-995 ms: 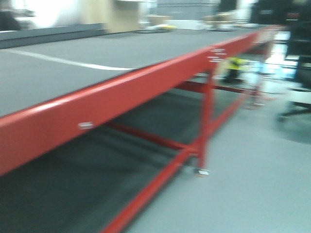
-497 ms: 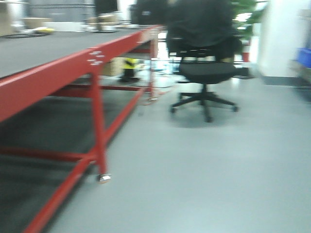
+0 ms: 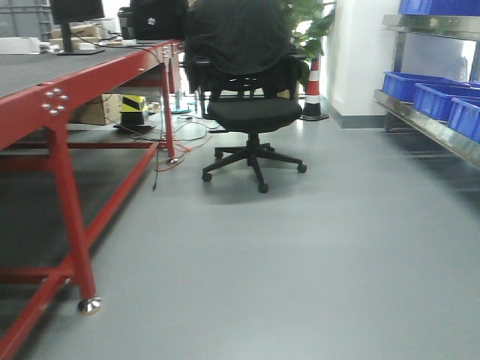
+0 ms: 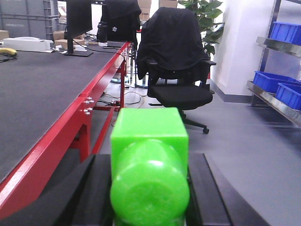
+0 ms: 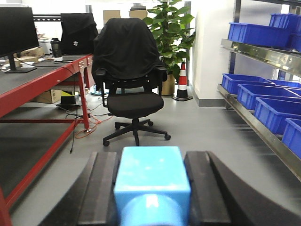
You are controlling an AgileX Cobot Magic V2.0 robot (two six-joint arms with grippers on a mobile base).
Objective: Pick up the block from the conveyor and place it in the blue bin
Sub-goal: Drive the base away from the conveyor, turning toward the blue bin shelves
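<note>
Grippers both loaded: left gripper (image 4: 149, 188) has its black fingers (image 4: 91, 197) pressed against both sides of a green block (image 4: 149, 155), jaws closed on it, block sitting centred between the pads with a rounded end facing the camera. Right gripper (image 5: 151, 188) likewise clamps a blue block (image 5: 151, 172) between its black fingers (image 5: 101, 193), square face up and a rounded part at the near end. Both blocks are held off the grey floor (image 3: 300, 247), well apart from any bin. Blue bins (image 3: 431, 96) sit in rows on a metal shelf rack (image 3: 424, 127) along the right wall, also seen from the right wrist on upper and lower tiers. Red-framed workbench (image 3: 67, 94) with a dark grey top runs down the left side, a monitor (image 4: 77, 21) standing on it. Black office chair (image 3: 251, 112) stands ahead near the bench's far end, a black jacket (image 3: 236, 34) draped over its back. Red-and-white traffic cone (image 3: 313, 86) and a leafy potted plant (image 5: 169, 23) stand behind the chair by the white wall.
</note>
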